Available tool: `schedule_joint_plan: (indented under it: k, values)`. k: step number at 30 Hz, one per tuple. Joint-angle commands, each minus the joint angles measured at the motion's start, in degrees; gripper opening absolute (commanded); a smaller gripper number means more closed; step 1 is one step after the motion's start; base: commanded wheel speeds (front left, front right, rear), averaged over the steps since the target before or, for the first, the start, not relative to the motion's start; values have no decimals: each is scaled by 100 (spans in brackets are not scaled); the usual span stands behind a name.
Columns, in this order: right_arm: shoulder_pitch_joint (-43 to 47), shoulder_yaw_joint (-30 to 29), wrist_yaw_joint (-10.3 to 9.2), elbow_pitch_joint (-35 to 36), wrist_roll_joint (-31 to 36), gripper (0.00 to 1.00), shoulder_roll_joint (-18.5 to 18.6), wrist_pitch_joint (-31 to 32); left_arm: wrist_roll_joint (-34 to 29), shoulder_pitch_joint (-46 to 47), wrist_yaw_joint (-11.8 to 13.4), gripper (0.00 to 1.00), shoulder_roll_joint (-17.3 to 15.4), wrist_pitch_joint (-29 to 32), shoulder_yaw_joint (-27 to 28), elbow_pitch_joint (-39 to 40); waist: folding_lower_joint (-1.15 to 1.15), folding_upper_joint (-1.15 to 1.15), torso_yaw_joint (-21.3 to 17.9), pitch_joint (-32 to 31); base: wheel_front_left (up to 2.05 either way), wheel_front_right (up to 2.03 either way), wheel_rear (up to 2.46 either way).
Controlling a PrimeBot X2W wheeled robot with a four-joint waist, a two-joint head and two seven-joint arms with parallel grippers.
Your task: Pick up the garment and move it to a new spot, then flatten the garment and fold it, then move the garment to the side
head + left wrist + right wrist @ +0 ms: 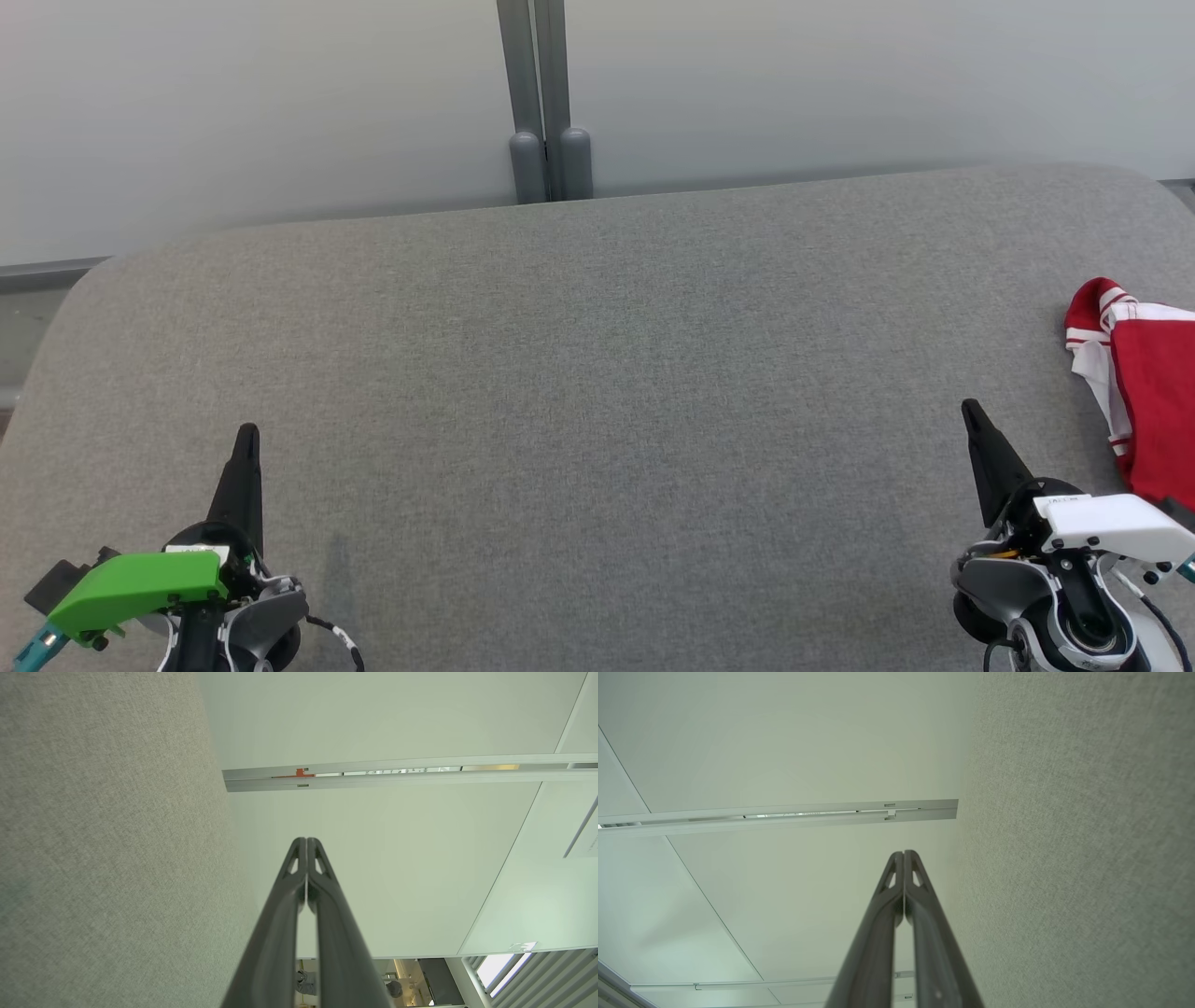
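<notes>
The garment (1146, 383), red with white striped trim, lies folded at the far right edge of the grey padded surface (597, 392), partly cut off by the picture's edge. My right gripper (972, 409) is shut and empty at the lower right, a short way left of the garment and apart from it. At the lower left my left gripper (247, 433) is shut and empty, far from the garment. In the left wrist view the fingertips (307, 841) meet, and in the right wrist view the tips (904, 853) also press together.
A pale wall (280, 103) with a grey vertical post (546, 103) runs behind the surface's far edge. The surface has rounded corners at the far left and far right. The wide middle of the grey fabric lies between my two grippers.
</notes>
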State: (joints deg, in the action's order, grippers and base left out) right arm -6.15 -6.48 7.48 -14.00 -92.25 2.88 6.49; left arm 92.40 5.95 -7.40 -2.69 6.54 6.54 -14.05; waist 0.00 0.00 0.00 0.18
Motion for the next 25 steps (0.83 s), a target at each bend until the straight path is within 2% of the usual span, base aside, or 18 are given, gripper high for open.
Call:
schedule_joint_plan:
  k: [1, 25]
  values:
    - [-28, -14, 2, -11, -30, 0, 0, 27, -4, 73, -28, 0, -39, 24, 17, -6, 0, 0, 0, 0, 0, 0, 0]
    - [-28, -16, 2, -11, -27, 0, -2, 30, -5, 73, -28, 0, -38, 25, 18, -6, 0, 0, 0, 0, 0, 0, 0]
